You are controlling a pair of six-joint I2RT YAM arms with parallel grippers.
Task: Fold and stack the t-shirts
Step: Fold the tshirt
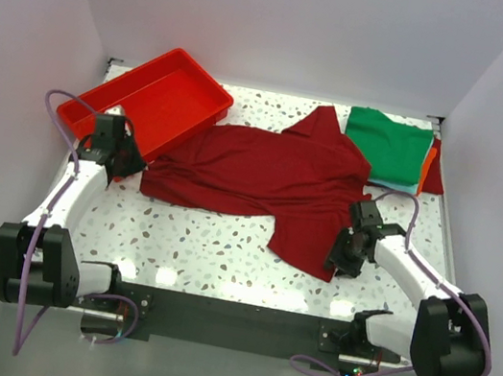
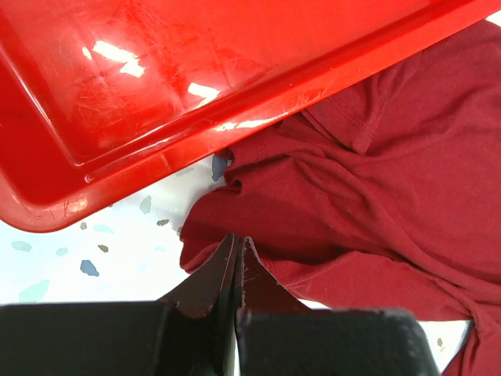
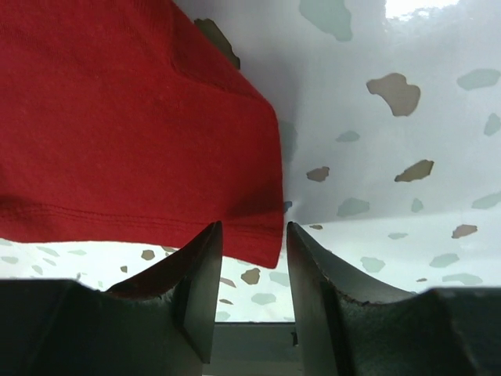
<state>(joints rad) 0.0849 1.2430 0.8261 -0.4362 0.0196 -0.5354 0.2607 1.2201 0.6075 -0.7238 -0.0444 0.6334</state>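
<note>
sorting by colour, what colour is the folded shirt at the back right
The folded shirt is bright green, best seen in the top view.

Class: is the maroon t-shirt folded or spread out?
Spread out, not folded: the maroon t-shirt lies rumpled and wide across the table.

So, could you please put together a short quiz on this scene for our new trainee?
1. True or false: the left claw is shut on the maroon t-shirt.
2. Which t-shirt lies folded on top at far right? A the green t-shirt, B the maroon t-shirt, C a white one.
3. Fill in: the red tray sits at the table's far ____ corner.
Key: 1 false; 2 A; 3 left.
</note>
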